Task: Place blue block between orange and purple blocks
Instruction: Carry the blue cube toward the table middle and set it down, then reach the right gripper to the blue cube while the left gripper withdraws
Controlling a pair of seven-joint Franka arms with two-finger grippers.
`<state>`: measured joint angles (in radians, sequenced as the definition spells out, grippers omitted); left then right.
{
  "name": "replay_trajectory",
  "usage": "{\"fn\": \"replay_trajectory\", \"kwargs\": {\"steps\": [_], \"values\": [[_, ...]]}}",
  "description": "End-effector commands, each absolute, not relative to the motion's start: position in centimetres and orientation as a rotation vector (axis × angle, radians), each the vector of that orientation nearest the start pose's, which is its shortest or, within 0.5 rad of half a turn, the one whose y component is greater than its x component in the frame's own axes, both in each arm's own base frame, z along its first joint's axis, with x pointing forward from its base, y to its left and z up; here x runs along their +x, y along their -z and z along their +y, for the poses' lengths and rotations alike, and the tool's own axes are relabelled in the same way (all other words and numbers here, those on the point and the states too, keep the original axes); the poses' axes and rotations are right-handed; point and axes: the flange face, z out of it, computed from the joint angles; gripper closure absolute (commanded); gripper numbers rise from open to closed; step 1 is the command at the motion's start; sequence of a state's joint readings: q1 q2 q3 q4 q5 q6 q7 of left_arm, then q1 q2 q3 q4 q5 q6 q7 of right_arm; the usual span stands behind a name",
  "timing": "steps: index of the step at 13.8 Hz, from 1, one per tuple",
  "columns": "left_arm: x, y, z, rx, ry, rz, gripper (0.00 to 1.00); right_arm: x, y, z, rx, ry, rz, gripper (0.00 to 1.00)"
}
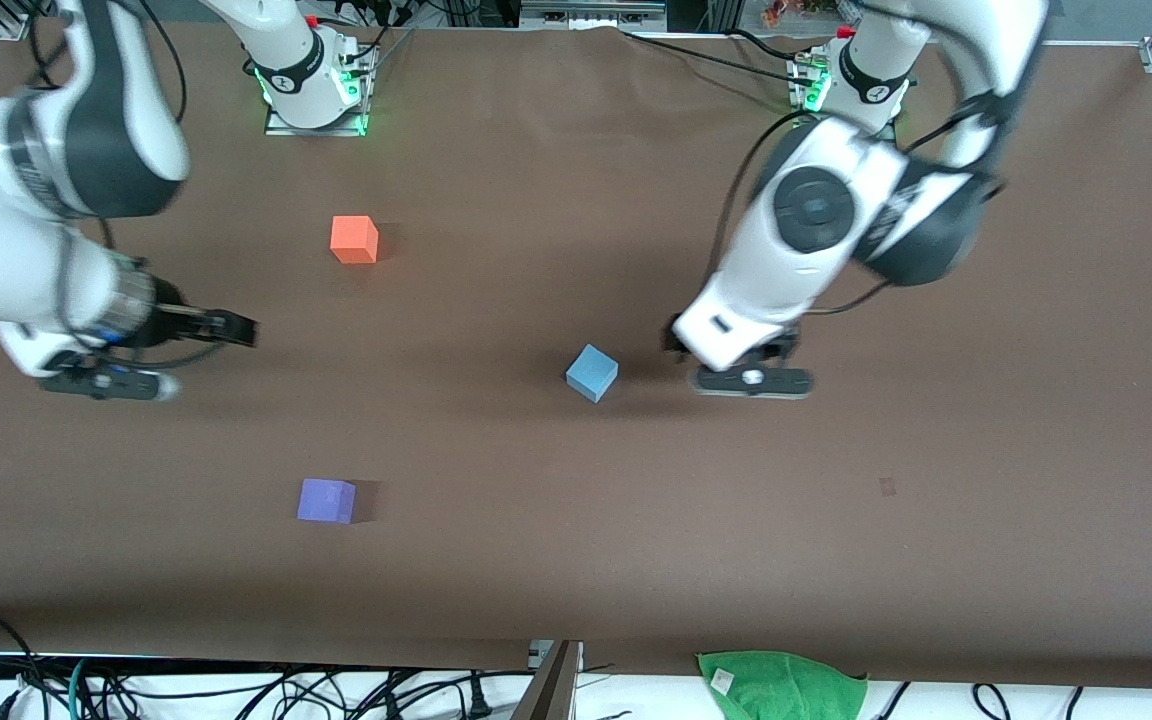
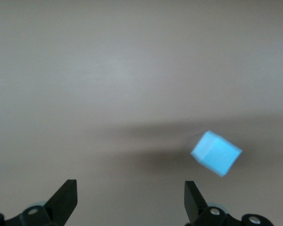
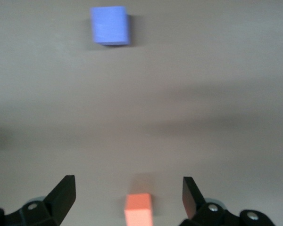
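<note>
Blue block (image 1: 592,372): a light sky-blue cube resting on the brown table cover (image 1: 576,560), turned so one corner faces the front camera. It sits near the middle of the table, toward the left arm's end compared with the other two cubes, and touches nothing. In the left wrist view it (image 2: 216,153) lies off to one side of the open fingers, not between them.

Orange block (image 1: 354,239): a bright orange cube on the table, farther from the front camera than the blue block and toward the right arm's end. The right wrist view shows it (image 3: 138,209) low in the gap between that gripper's fingers.

Purple block (image 1: 326,500): a violet-purple cube nearer to the front camera than the orange block, roughly in line with it and well apart from it. The blue block is not between the two.

Left gripper (image 1: 736,352): high over the table just beside the blue block, on the side toward the left arm's end. Its fingers (image 2: 66,197) stand wide apart and hold nothing.

Right gripper (image 1: 226,328): over bare table toward the right arm's end, fingers (image 3: 63,195) spread apart, empty.

Green cloth (image 1: 786,685): crumpled at the table edge nearest the front camera.
</note>
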<state>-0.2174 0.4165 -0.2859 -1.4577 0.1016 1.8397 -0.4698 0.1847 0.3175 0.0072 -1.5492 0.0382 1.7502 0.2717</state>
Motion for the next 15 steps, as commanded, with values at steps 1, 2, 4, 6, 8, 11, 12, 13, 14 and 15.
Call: {"fn": "replay_trajectory", "kwargs": {"steps": [1, 2, 4, 6, 8, 11, 12, 13, 14, 15], "values": [[60.8, -49.6, -21.8, -3.085, -0.094, 0.125, 0.00, 63.8, -42.2, 21.6, -3.128, -0.158, 0.109, 0.00], [61.3, -51.2, -19.1, -3.077, -0.119, 0.095, 0.00, 63.9, -40.7, 25.1, -3.121, -0.112, 0.213, 0.00], [61.6, -53.6, -14.9, -3.075, -0.143, 0.090, 0.00, 64.4, -37.2, 31.2, -3.078, -0.036, 0.411, 0.00], [61.3, -57.0, -9.9, -3.077, -0.061, -0.028, 0.00, 64.4, -33.5, 37.4, -3.030, 0.005, 0.575, 0.00], [59.4, -58.5, -5.8, -3.097, 0.007, -0.026, 0.00, 64.5, -30.6, 42.0, -2.931, 0.061, 0.777, 0.00], [56.3, -56.1, -3.5, -3.158, 0.088, 0.014, 0.00, 62.8, -25.5, 47.0, -2.772, 0.099, 0.991, 0.00], [56.0, -55.8, -3.0, -3.156, 0.086, 0.017, 0.00, 62.2, -24.5, 48.0, -2.757, 0.098, 1.014, 0.00], [55.9, -55.7, -3.4, -3.153, 0.062, 0.013, 0.00, 61.6, -23.9, 48.7, -2.752, 0.090, 1.034, 0.00], [56.4, -55.6, -3.2, -3.137, 0.056, 0.016, 0.00, 61.3, -23.6, 49.0, -2.744, 0.082, 1.062, 0.00], [56.9, -55.6, -3.0, -3.131, 0.061, 0.009, 0.00, 60.8, -23.4, 49.5, -2.734, 0.073, 1.092, 0.00]]}}
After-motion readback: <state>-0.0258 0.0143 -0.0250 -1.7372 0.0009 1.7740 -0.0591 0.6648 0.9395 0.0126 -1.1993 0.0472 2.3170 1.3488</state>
